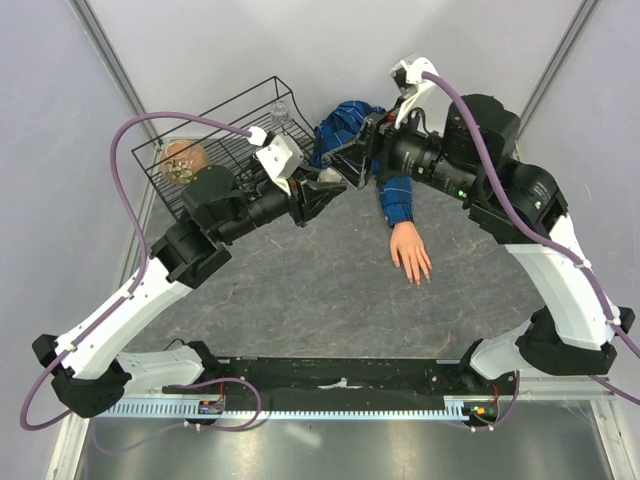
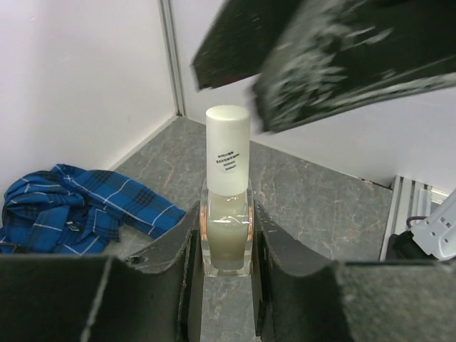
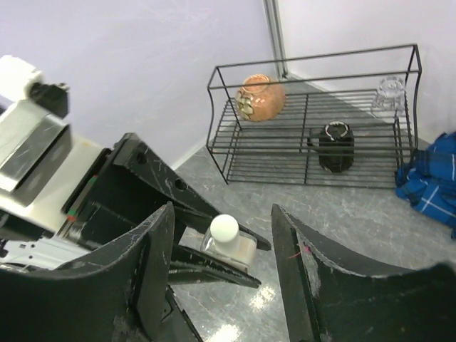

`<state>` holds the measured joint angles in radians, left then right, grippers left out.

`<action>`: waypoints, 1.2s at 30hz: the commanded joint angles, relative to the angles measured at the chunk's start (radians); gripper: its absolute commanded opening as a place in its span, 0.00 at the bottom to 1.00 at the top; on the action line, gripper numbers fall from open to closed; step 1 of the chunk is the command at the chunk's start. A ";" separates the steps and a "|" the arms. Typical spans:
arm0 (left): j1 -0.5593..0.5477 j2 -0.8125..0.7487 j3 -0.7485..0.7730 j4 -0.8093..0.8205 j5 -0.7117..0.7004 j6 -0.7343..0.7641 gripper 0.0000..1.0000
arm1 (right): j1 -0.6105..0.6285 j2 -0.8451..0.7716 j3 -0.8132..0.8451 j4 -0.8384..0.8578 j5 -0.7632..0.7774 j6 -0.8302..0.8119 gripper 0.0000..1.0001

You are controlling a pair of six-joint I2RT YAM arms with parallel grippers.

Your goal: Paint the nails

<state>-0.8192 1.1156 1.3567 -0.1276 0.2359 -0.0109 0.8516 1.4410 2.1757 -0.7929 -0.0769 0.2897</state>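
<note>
By the far edge of the table [image 1: 300, 290], the left gripper [image 2: 225, 263] is clamping the bottle [image 2: 226, 228] sideways, its cap [image 2: 228, 149] pointing toward the right gripper [image 3: 222, 210], whose jaws are standing apart

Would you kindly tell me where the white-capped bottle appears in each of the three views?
Top external: partly visible where left claw and right claw meet, upper centre.
Left wrist: bottle dead centre, upright in the picture, gripped by the left claw.
Right wrist: lower centre, between the right claw's open fingers.
Shared landmark: blue plaid cloth, upper centre, lower left, right edge respectively.
</note>
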 commanded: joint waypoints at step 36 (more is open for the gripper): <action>0.213 0.072 -0.031 0.710 0.986 -0.882 0.02 | 0.004 -0.111 -0.201 0.202 -0.727 -0.100 0.00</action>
<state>-0.6384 1.2385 1.2873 0.6811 1.2160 -0.9035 0.8471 1.3293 1.9839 -0.6361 -0.6579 0.1463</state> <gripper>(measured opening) 0.328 0.162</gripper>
